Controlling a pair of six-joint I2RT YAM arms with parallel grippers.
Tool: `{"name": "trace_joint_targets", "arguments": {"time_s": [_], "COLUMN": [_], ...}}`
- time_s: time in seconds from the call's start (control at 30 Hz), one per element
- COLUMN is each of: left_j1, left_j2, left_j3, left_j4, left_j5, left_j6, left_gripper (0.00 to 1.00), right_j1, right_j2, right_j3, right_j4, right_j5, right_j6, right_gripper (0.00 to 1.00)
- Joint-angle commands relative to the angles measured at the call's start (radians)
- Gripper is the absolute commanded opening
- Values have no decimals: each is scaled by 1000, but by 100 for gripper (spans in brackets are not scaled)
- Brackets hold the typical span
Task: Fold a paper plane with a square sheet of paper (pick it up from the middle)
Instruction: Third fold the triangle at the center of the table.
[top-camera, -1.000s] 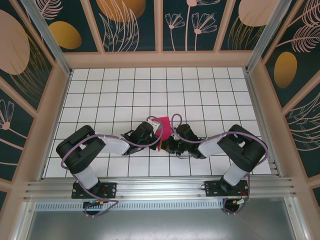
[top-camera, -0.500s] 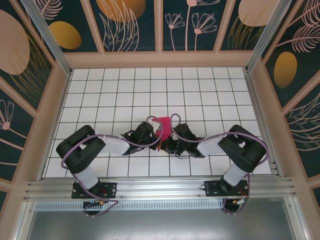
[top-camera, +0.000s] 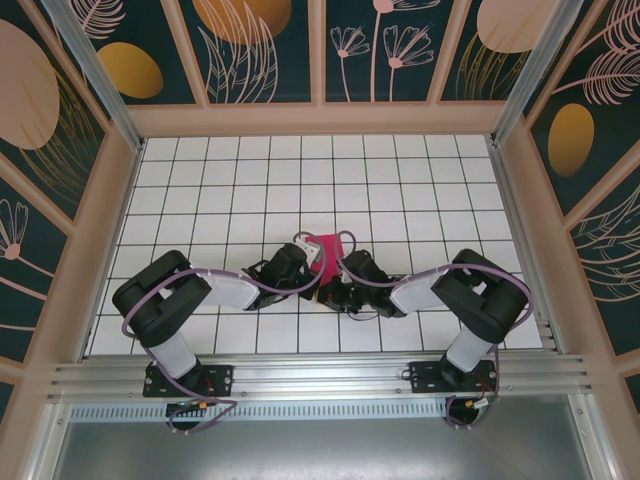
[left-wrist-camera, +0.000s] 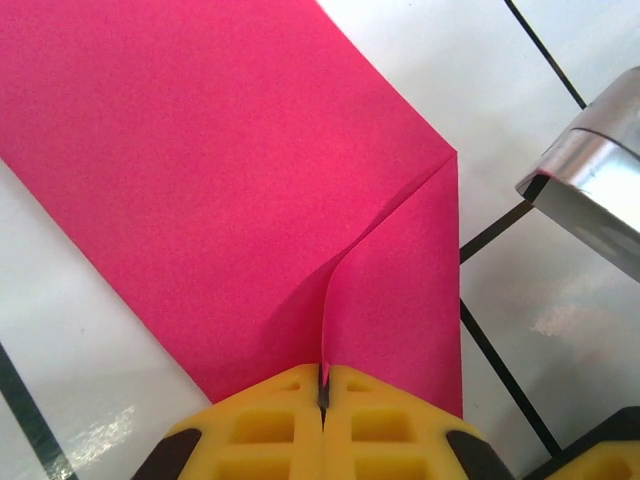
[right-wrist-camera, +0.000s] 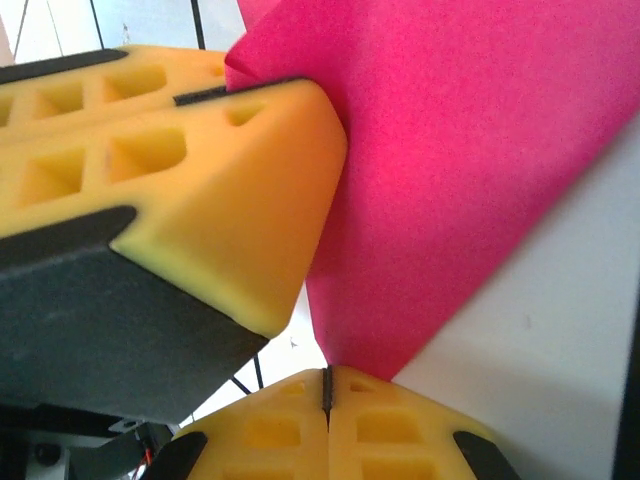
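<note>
Two grips: both yours, clenched on one sheet.
Left gripper (left-wrist-camera: 322, 400): pinching the thin magenta-red folded sheet of paper (left-wrist-camera: 200, 180) at its raised crease.
Right gripper (right-wrist-camera: 328, 395): pinching a pointed corner.

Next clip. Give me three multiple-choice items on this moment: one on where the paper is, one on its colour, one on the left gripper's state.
1. Where is the paper?
A. at the far left corner
B. on the table, between the left gripper and the right gripper
C. hanging off the near edge

2. What colour is the paper?
A. blue
B. white
C. magenta

3. The left gripper is:
A. shut on the paper
B. wide open above it
C. shut, clear of it

1 B: the top view shows it mid-table between the two grippers.
2 C: it is magenta in every view.
3 A: the left wrist view shows the fingers closed with the paper's edge pinched between them.
</note>
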Motion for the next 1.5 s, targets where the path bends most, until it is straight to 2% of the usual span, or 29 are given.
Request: {"name": "trace_joint_targets", "arguments": {"time_s": [0.0, 0.1, 0.17, 0.23, 0.3, 0.6, 0.8, 0.97, 1.1, 1.2, 1.47], "left_j1": [-6, -6, -5, -6, -6, -6, -6, -6, -6, -6, -5], "left_j2": [36, 34, 32, 31, 31, 38, 42, 35, 33, 32, 35], "left_j3": [-13, -14, -9, -10, -14, -4, 0, 1, 5, 5, 21], "left_j4": [-86, -85, -88, -88, -86, -95, -102, -109, -115, -116, -133], "left_j5": [9, 8, 8, 8, 6, 5, -1, -7, -11, -6, -12], "left_j6": [-12, -13, -13, -13, -13, -7, -4, -1, 1, 4, 14], "left_gripper": [0, 0, 0, 0, 0, 0, 0, 0, 0, 0, 0], "right_j1": [9, 9, 1, -28, -69, -125, -132, -143, -195, -220, -236], "right_j2": [14, -47, -96, -126, -133, -25, 33, -33, -45, -3, 114], "right_j3": [18, 27, 50, 60, 46, 80, 101, 124, 154, 160, 153], "right_j4": [-89, -124, -212, -266, -248, -107, -203, -224, -231, -190, -148], "right_j5": [64, 74, 117, 141, 117, -6, 20, 22, 17, -22, -26], "right_j6": [4, -13, -38, -59, -67, -87, -108, -134, -168, -182, -164], "right_gripper": [0, 0, 0, 0, 0, 0, 0, 0, 0, 0, 0]}}
